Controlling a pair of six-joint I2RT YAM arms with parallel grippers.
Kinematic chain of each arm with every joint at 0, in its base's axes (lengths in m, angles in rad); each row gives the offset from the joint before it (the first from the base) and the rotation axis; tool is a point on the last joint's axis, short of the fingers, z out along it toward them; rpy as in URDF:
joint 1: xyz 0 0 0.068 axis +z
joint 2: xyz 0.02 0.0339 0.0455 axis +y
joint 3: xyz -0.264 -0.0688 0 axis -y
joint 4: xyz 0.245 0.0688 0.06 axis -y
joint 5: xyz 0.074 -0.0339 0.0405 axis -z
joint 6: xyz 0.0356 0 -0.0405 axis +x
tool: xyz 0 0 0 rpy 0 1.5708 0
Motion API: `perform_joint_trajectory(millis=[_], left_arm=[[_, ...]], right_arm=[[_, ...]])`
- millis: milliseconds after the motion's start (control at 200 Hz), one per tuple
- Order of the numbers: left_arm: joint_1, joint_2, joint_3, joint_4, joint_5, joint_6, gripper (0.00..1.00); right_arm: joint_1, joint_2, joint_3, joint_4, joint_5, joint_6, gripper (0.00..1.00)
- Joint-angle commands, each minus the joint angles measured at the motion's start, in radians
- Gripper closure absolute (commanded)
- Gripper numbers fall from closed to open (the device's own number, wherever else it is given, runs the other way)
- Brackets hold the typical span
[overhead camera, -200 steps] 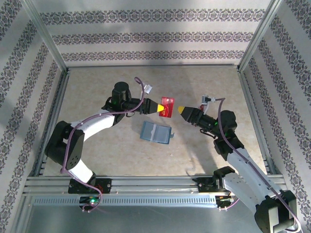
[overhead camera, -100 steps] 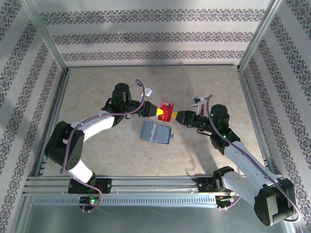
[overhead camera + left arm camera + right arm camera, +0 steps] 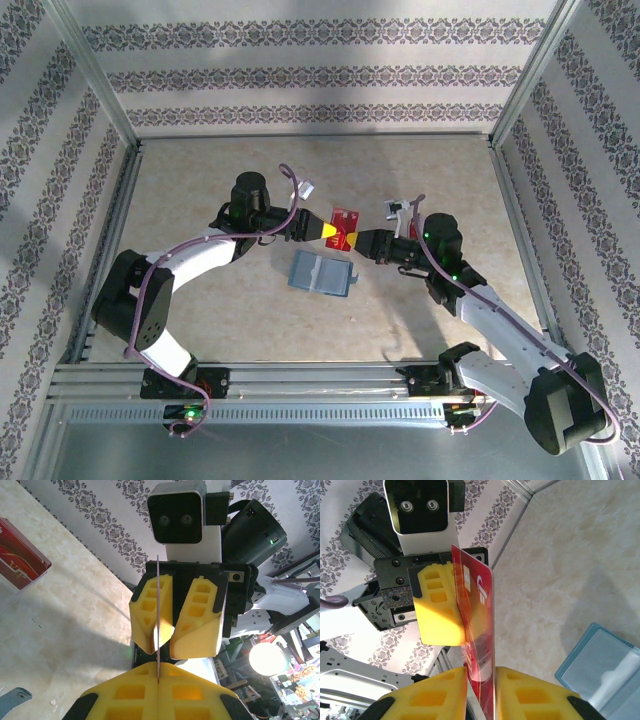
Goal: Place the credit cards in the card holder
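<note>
A red credit card (image 3: pixel 348 230) hangs flat in the air above the table, and my left gripper (image 3: pixel 331 232) is shut on its left edge. In the left wrist view the card (image 3: pixel 157 600) shows edge-on, pinched at the fingertips (image 3: pixel 159 669). My right gripper (image 3: pixel 361 240) faces it from the right. Its fingers (image 3: pixel 480 672) stand on either side of the card (image 3: pixel 481 605), narrowly open. A second red card (image 3: pixel 20 555) lies on the table below. The teal card holder (image 3: pixel 322 273) lies open on the table just in front of both grippers, its pale pockets (image 3: pixel 605 665) facing up.
Patterned walls and metal frame posts (image 3: pixel 100 90) enclose the beige table. A metal rail (image 3: pixel 300 385) runs along the near edge by the arm bases. Cables loop over both arms.
My right arm has swung left to the held card, and its jaws have narrowed around the card's free end. The left gripper has kept its hold, shifted slightly lower.
</note>
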Motion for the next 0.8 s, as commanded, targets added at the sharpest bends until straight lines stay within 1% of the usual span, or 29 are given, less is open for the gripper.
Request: perform_joint_trajectory(millis=[0,90,185,245,275,295,320,395,435,510,565,600,655,689,714,744,774,794], left_arm=[[-0.015,-0.010,-0.002,0.044,0.021,0.002,1.00],[-0.016,-0.011,-0.009,0.044,0.017,0.003,1.00],[-0.018,-0.011,-0.011,0.040,0.020,0.016,1.00],[-0.018,-0.008,-0.004,0.032,0.022,0.014,1.00],[-0.018,-0.008,-0.003,0.033,0.019,0.009,1.00],[-0.018,-0.006,-0.004,0.038,0.017,0.008,1.00],[-0.018,-0.006,-0.005,0.041,0.016,0.009,0.97],[-0.014,-0.010,0.003,0.028,0.023,0.033,0.71],[-0.005,-0.015,0.014,0.007,0.035,0.046,0.65],[0.036,-0.030,0.034,-0.057,0.044,0.068,0.62],[0.079,-0.042,0.050,-0.115,0.044,0.076,0.62],[0.107,-0.052,0.057,-0.160,0.046,0.091,0.64],[0.148,-0.065,0.082,-0.287,0.053,0.144,0.70],[0.167,-0.079,0.102,-0.439,0.042,0.212,0.72],[0.178,-0.090,0.121,-0.549,0.023,0.298,0.72],[0.183,-0.100,0.154,-0.750,-0.017,0.409,0.74],[0.182,-0.106,0.187,-0.931,-0.091,0.524,0.77],[0.180,-0.108,0.204,-1.019,-0.131,0.603,0.79]], right_arm=[[0.012,-0.001,0.027,0.053,0.011,-0.006,0.79],[0.011,-0.014,0.027,0.050,0.016,-0.010,0.80],[-0.001,-0.018,0.035,0.029,0.016,-0.021,0.84],[-0.007,-0.019,0.034,0.027,0.016,-0.017,0.92],[-0.008,-0.024,0.032,0.026,0.019,-0.018,1.00],[-0.008,-0.023,0.029,0.026,0.020,-0.021,1.00],[-0.009,-0.024,0.026,0.023,0.022,-0.024,1.00],[-0.014,-0.021,0.015,0.011,0.022,-0.030,1.00],[-0.017,-0.024,0.010,-0.002,0.025,-0.030,1.00],[-0.017,-0.045,-0.012,-0.024,0.042,-0.030,1.00],[-0.019,-0.060,-0.029,-0.051,0.059,-0.034,1.00],[-0.020,-0.066,-0.037,-0.072,0.067,-0.039,1.00],[-0.020,-0.069,-0.045,-0.109,0.081,-0.041,1.00],[-0.019,-0.068,-0.049,-0.136,0.093,-0.040,1.00],[-0.019,-0.066,-0.055,-0.154,0.110,-0.037,1.00],[-0.014,-0.064,-0.063,-0.163,0.125,-0.028,1.00],[-0.009,-0.058,-0.076,-0.163,0.139,-0.019,1.00],[-0.006,-0.053,-0.082,-0.164,0.146,-0.012,1.00]])
